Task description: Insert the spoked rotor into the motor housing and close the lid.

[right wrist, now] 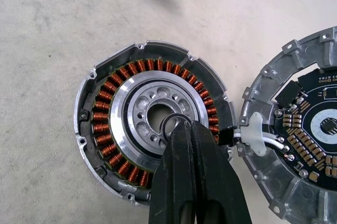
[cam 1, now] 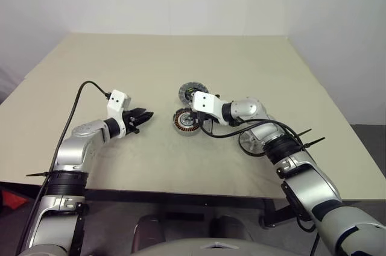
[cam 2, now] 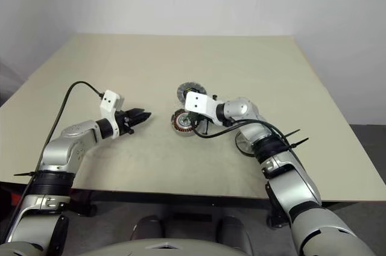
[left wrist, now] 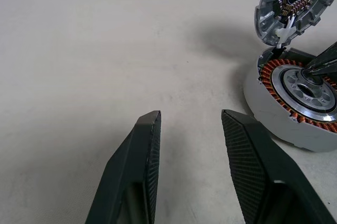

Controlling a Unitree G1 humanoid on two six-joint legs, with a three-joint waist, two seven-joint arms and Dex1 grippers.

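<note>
The motor housing [right wrist: 152,129], a silver cup with copper windings, lies open near the table's middle. The lid [right wrist: 300,145] leans just behind the motor housing [cam 1: 186,122], its circuit side showing, joined to it by white wires. My right gripper [right wrist: 183,127] hangs over the housing's silver centre, shut, pinching the rim of a small dark ring [right wrist: 171,124]. The spoked rotor [cam 1: 248,143] lies to the right, partly hidden under my right forearm. My left gripper [left wrist: 189,124] stands open and empty to the housing's left, a short gap away from it.
The beige table [cam 1: 151,63] stretches bare behind and left of the parts. Black cables trail from both wrists; the right one loops over the table beside the rotor. The table's front edge runs close under both forearms.
</note>
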